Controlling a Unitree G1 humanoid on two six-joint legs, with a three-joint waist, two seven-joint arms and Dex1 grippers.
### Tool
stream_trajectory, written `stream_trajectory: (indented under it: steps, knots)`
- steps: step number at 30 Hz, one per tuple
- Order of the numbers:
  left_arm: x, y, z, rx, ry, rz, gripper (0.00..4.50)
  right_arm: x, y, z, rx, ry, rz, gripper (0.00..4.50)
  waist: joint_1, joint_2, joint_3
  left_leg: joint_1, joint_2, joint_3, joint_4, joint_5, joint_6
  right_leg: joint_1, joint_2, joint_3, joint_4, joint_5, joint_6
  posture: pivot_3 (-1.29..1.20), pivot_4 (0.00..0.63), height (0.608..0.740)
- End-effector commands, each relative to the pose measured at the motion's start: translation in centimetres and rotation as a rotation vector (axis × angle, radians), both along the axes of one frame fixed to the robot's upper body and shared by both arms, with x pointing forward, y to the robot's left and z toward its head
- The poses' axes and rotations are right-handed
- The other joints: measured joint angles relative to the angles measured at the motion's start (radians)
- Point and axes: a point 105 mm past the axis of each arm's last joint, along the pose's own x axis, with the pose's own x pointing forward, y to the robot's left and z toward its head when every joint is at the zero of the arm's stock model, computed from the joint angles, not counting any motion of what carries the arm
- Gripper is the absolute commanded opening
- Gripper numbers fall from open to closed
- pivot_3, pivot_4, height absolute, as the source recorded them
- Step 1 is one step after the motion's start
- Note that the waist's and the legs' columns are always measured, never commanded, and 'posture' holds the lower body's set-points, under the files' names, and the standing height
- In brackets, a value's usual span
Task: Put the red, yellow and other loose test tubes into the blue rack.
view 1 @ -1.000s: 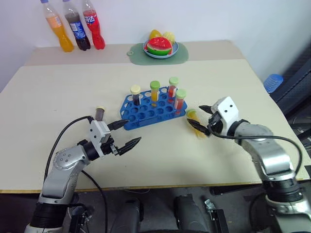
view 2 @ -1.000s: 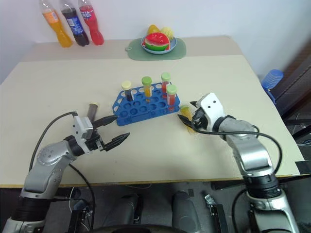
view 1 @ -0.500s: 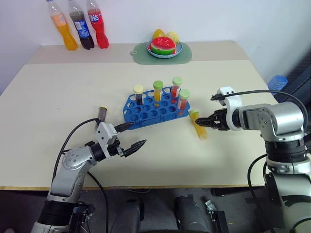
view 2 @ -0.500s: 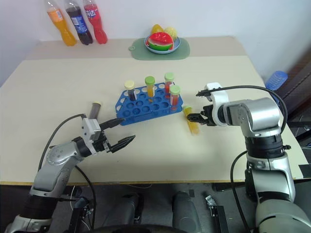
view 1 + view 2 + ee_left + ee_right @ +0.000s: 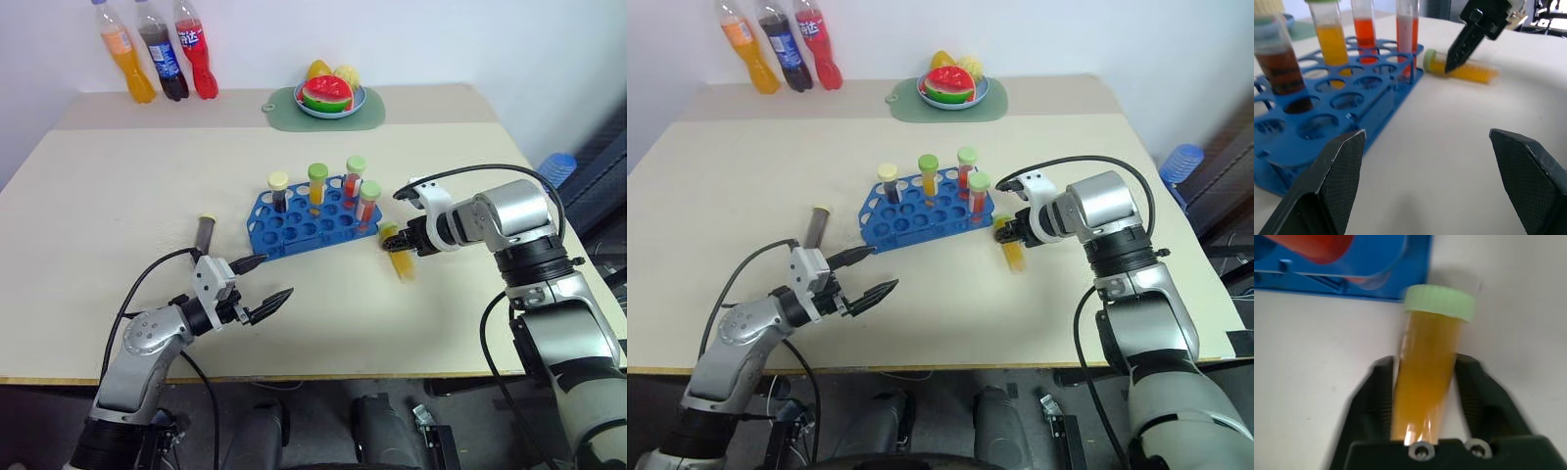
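The right jaws (image 5: 400, 242) are closing around the yellow tube (image 5: 1426, 377), which is seen lying on the worktop (image 5: 118, 186) with its green cap pointing away from the wrist, toward the blue rack (image 5: 294, 227). In the right wrist view the tube's body lies between the two black fingers (image 5: 1374, 399), not yet gripped, the cap sticking out just past their tips. The tube has not been lifted clear of the surface; it appears to be resting flat.

Just beyond the cap, the rack's near corner is found, close to the right jaws but apart from the tube. Four capped tubes are held upright in the rack: a dark brown one with a cream cap (image 5: 278, 191), a yellow-orange one with a green cap (image 5: 316, 186), and two red-orange ones with light green caps (image 5: 355, 177) and (image 5: 368, 201), the last standing nearest the right jaws.

The left jaws (image 5: 263, 282) are spread wide and empty, held above the worktop with the rack ahead of their tips. Just beyond the left wrist, a dark brown tube (image 5: 206, 231) is left lying loose on the worktop.
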Motion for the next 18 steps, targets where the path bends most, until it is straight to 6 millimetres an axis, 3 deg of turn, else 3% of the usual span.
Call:
stream_trajectory:
  steps: [1, 7, 9, 13, 16, 18]
  knots:
    - [-0.1, 0.4, 1.2, 0.005, -0.047, 0.011, 4.22, -0.1, -0.4, -0.9, -0.086, -0.05, 0.072, 0.81, 0.001, 0.0, 0.0, 0.0, 0.0, 0.0, 0.0, 0.0, 0.0, 0.0, 0.0, 0.0, 0.0, 0.0, 0.0, 0.0, 0.15, 0.74]
    - [-0.1, 0.5, 1.3, 0.01, -0.047, 0.012, 4.22, -0.4, -2.7, -1.0, -0.298, -0.382, 0.362, 0.81, 0.014, -0.006, -0.004, 0.0, -0.001, 0.0, 0.001, 0.0, 0.0, 0.003, 0.0, 0.0, -0.001, 0.0, 0.0, 0.0, 0.15, 0.74]
    - [-0.1, 0.5, 1.2, 0.011, -0.045, 0.01, 4.22, -1.7, -3.9, -1.4, -0.361, -0.487, 0.527, 0.81, 0.02, -0.006, -0.004, 0.001, -0.001, -0.001, 0.003, 0.0, 0.0, 0.007, -0.002, -0.002, -0.003, 0.0, 0.0, 0.0, 0.15, 0.74]
    - [0.1, 0.6, 1.3, 0.017, -0.042, 0.001, 4.22, -5.2, -4.1, -2.0, -0.258, -0.5, 0.687, 0.81, 0.033, -0.006, -0.004, 0.001, -0.003, -0.002, 0.005, -0.001, 0.001, 0.01, -0.004, -0.003, -0.006, 0.0, 0.001, 0.0, 0.15, 0.74]
    - [0.5, 0.6, 1.5, 0.024, -0.042, -0.013, 4.22, -6.7, -1.4, -0.5, -0.068, -0.64, 0.743, 0.81, 0.036, -0.007, -0.004, 0.001, -0.002, -0.003, 0.004, -0.002, 0.003, 0.01, -0.003, -0.004, -0.007, 0.0, 0.001, 0.0, 0.15, 0.74]
    - [0.8, 0.6, 1.6, 0.027, -0.046, -0.021, 4.22, -6.6, 1.4, 2.1, 0.135, -0.811, 0.714, 0.81, 0.026, -0.007, -0.004, 0.001, -0.001, -0.002, 0.002, -0.002, 0.002, 0.009, -0.003, -0.004, -0.008, 0.0, 0.001, 0.0, 0.15, 0.74]
